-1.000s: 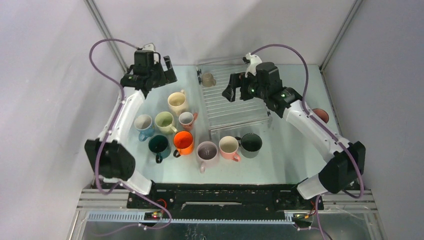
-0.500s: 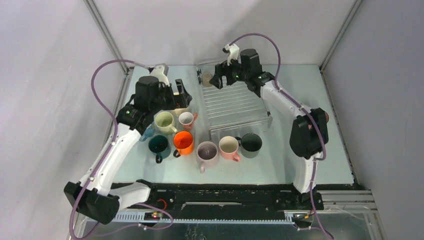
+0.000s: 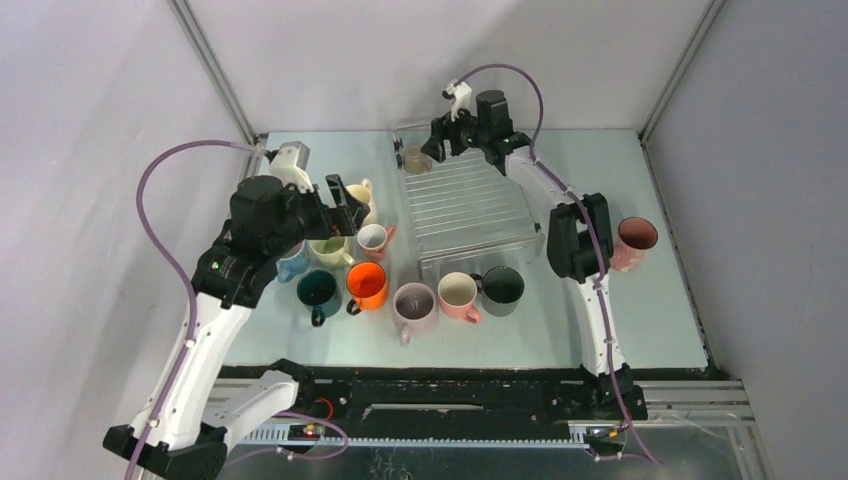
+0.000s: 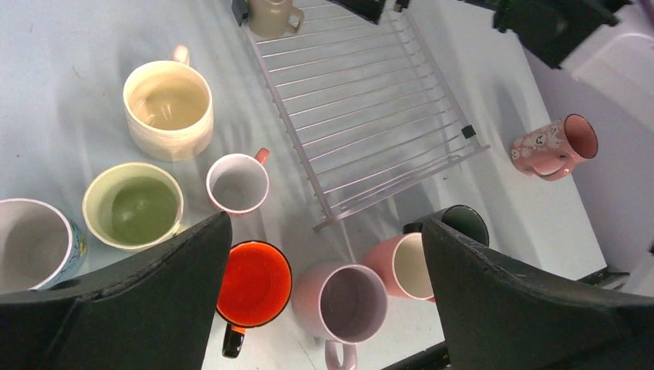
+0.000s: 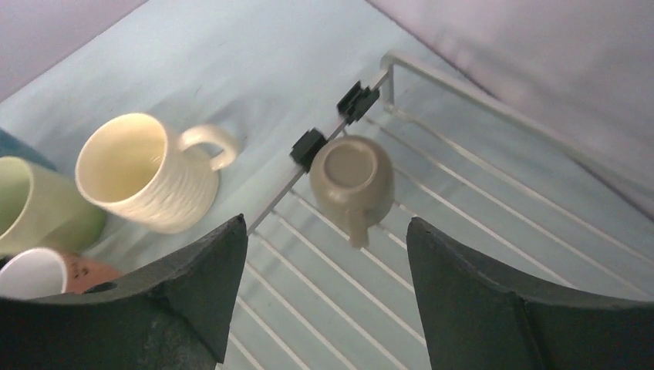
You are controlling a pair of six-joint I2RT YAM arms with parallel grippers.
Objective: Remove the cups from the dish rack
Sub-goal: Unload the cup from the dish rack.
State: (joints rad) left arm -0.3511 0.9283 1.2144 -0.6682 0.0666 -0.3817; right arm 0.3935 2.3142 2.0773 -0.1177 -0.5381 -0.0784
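one beige cup [image 5: 348, 173] upside down in a far corner of the dish rack [image 3: 470, 205], under our right claw [image 5: 325, 231], jaws wide, empty, ten other cups [image 3: 367, 285] on the desk [image 3: 600, 300], our left claw [image 4: 325, 223] wide above them

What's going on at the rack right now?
Both arms are unloading mugs. Only one beige cup is left in the dish rack, at its far left corner. The right gripper hovers above that cup with its jaws apart, gripping nothing. The left gripper hangs open and empty over the unloaded mugs grouped on the table left of and in front of the rack. A pink mug sits apart on the right.
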